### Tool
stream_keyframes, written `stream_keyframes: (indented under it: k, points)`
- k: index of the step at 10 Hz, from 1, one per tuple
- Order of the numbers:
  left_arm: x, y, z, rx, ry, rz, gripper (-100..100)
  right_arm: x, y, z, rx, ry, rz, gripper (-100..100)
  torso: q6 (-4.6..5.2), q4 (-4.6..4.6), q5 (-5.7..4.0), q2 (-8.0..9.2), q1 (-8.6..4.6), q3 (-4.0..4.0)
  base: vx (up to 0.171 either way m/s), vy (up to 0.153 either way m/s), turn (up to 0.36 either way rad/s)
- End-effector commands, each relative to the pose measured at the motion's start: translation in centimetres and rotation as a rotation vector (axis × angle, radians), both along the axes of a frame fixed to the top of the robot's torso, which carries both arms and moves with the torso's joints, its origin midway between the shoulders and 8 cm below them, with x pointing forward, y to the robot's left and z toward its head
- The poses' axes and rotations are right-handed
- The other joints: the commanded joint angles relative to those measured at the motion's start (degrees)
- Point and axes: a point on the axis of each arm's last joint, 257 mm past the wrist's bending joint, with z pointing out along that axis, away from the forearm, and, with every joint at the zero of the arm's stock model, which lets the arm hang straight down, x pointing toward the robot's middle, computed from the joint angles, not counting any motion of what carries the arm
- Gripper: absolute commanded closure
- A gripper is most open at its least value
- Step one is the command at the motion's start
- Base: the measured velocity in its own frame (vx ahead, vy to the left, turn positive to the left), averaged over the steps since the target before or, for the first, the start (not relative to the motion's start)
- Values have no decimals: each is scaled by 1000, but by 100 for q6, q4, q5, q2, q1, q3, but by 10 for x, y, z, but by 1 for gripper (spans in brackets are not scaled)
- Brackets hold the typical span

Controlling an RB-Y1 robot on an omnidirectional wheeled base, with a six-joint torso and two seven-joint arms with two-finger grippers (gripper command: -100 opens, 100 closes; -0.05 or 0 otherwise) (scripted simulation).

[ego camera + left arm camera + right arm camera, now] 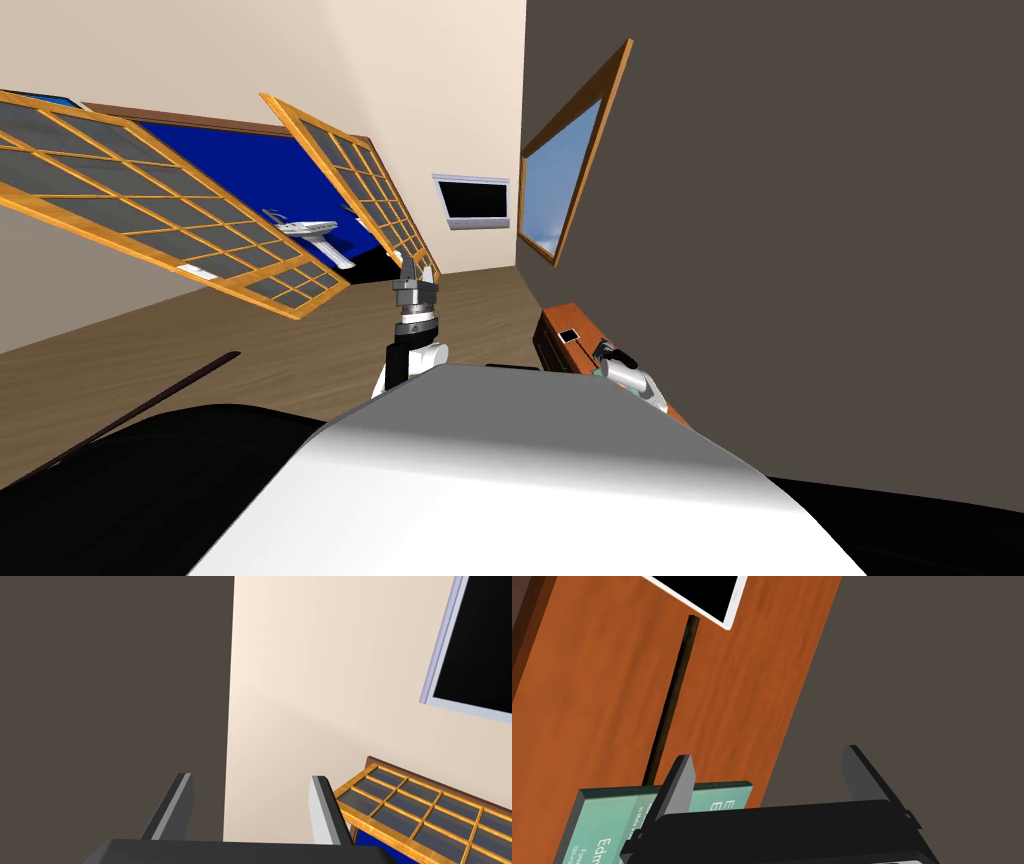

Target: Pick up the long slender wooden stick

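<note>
A thin dark stick lies flat along the top of an orange-brown wooden cabinet. One end reaches a white-edged black tablet and the other a green book. My right gripper hovers open over the cabinet's edge by the dark wall. The stick lies just outside its finger on the cabinet side, not between the fingers. In the head view the right gripper is at the cabinet beside the tablet. My left gripper points up, open and empty.
A dark grey wall runs along the cabinet's back and carries a wood-framed picture. Two lattice door panels swing out over the wooden floor to the left. A white sink shows beyond them.
</note>
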Motion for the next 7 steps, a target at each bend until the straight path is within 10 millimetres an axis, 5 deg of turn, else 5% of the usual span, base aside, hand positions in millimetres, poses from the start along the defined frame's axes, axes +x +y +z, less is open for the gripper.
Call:
stream_keyframes:
  k: [1,7]
  points:
    - [0,0,0,0,0,0,0,-12,-5,-15,26,49,-31,-100,0,0,0,0,0,0,50,4,41]
    - [0,0,0,0,0,0,0,-67,-26,-59,136,215,-183,-100,0,-1,0,-3,0,-2,51,-3,57]
